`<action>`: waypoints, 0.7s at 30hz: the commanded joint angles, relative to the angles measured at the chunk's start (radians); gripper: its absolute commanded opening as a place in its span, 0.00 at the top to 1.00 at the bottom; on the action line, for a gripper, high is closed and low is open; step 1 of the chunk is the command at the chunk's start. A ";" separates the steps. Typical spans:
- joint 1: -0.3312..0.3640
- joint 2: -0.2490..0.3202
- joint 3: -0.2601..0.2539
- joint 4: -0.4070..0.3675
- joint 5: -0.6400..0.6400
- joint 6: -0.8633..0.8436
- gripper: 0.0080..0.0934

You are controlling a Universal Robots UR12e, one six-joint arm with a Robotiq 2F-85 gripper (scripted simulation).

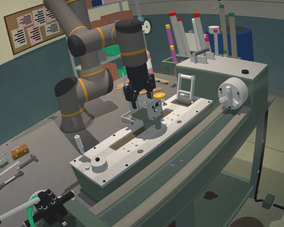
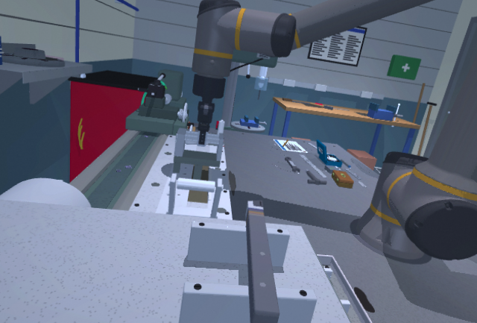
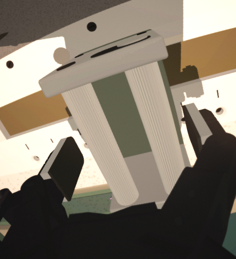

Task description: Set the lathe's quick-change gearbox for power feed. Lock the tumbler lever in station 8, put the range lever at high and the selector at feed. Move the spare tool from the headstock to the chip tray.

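My gripper [image 1: 140, 96] is open and holds nothing; it hangs over the tumbler lever [image 1: 147, 110], its fingers [image 3: 130, 145] standing on either side of the lever's two ribbed grips [image 3: 123, 135]. The tumbler lever sits in the brown slot of the gearbox plate [image 1: 142, 136], about midway along it. A looped handle [image 1: 185, 89] stands at the plate's headstock end. A small upright lever [image 1: 79, 143] and a round knob [image 1: 98, 163] are at the near end. The spare tool [image 2: 261, 265], a dark bar, rests in brackets on the headstock top [image 1: 220, 66].
The green lathe bed and chip tray [image 1: 171, 168] run along the front of the gearbox. The chuck [image 1: 232, 92] juts from the headstock. Hand tools [image 1: 17, 161] lie on the grey table to the left. A bin of rods [image 1: 198, 36] stands behind.
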 commanded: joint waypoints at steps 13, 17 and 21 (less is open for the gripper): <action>0.000 0.000 0.000 -0.001 0.000 0.000 0.18; 0.000 0.000 0.000 -0.001 0.000 0.000 0.18; 0.000 0.000 0.000 -0.001 0.000 0.000 0.22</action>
